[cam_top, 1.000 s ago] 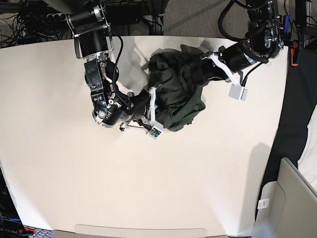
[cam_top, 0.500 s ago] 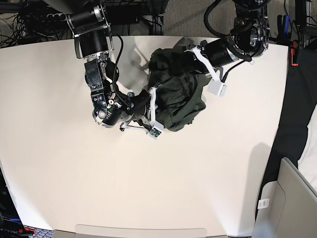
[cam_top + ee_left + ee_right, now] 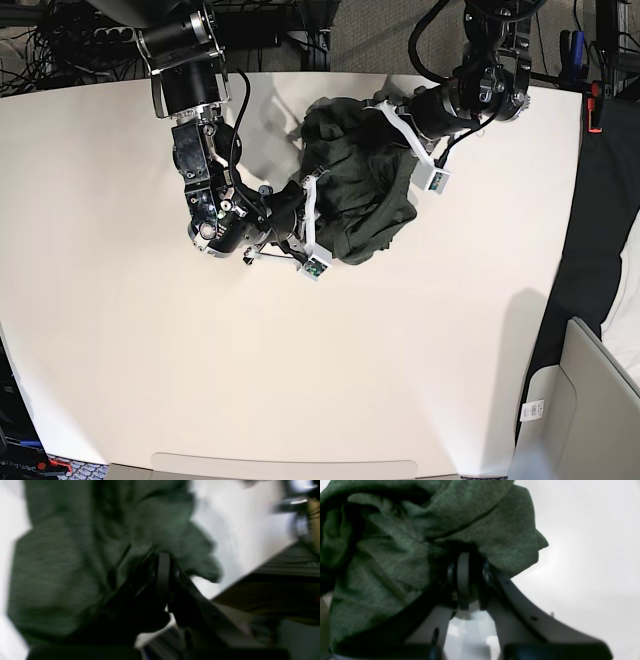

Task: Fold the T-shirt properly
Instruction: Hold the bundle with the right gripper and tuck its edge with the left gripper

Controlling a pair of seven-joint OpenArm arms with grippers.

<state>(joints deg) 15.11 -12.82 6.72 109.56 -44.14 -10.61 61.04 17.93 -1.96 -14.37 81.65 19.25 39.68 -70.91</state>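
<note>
Overhead, the T-shirt (image 3: 355, 190) lies bunched on the counter (image 3: 300, 380), toward 12 o'clock. The wrist views show the grips: the right hand (image 3: 465, 562) and the left hand (image 3: 162, 562) each pinch its fabric. Since a second ago, the left arm has swung inward over the shirt.

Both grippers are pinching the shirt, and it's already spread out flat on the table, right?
Not quite. Both grippers do pinch the shirt: the right gripper and the left gripper each have cloth bunched around the closed fingers. But the shirt is not flat. The base view shows it crumpled in a heap between the two arms on the table.
</note>
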